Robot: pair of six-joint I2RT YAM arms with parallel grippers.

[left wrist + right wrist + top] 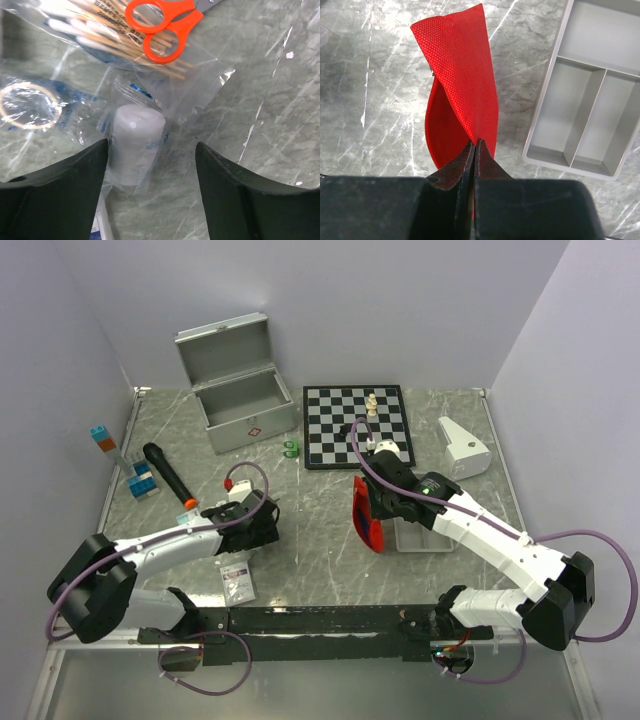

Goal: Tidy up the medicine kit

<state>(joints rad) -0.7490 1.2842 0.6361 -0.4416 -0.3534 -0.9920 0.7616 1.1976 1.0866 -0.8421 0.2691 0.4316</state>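
The left gripper (151,150) stands wide open and holds nothing, its two dark fingers on either side of a wrapped gauze roll (136,145) that lies on the marble-patterned table (260,100); the roll sits nearer the left finger, and I cannot tell whether it touches. Just beyond the roll lie a clear bag of cotton swabs (100,30), orange-handled scissors (187,17) resting on that bag, and a sealed packet with a ring of tape (30,105). The right gripper (475,147) is pinched shut on the edge of the red pouch (462,75), holding it on end above the table with its mouth gaping; whether anything is inside cannot be seen. Beside the pouch is the shallow grey tray (560,110), with nothing in the compartments that show. The silver case (250,428) stands well apart at the far left of the table, lid up, and its visible interior looks bare. By my reading the job is at an early stage: the pouch is opened and presented, but the supplies lie loose, so each has yet to go into the pouch, and the pouch into the case.
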